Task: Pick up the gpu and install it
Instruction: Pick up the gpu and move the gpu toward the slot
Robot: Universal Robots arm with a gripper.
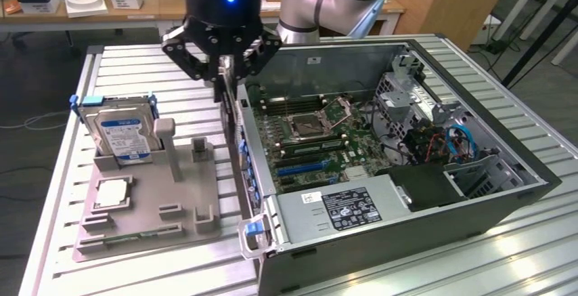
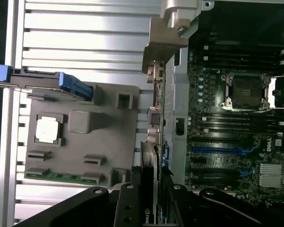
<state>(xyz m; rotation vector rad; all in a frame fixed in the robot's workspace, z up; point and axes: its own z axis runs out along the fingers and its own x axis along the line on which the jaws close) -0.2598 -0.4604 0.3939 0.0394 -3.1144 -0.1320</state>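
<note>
One item is in the grasp: the gpu (image 2: 154, 156), a thin dark card seen edge-on. The gripper (image 1: 224, 72) has its jaws drawn in narrow and clamped on the card's two flat faces at one end. The silver bracket (image 2: 163, 40) projects at the other end.

Position: the card hangs clear of the worktop (image 1: 135, 72). It sits over the side wall of the open computer case (image 1: 407, 242) on the exterior view's left, between the grey fixture (image 1: 181, 194) and the motherboard (image 1: 307, 133). The hard drive (image 1: 122, 137) and processor chip (image 1: 113, 192) sit in the fixture, untouched.

Assessment: the card is lifted but not yet seated; the blue slot (image 1: 302, 167) is vacant.

Recommendations for the transfer, as judgement:
- Keep the card's long edge parallel to the slot.
- Keep the bracket end clear of the case wall, which it is very near.
- Hold the card plumb, since a tilt would bind the edge connector.
- Keep the grip firm, because the overhang beyond the jaws is long.
</note>
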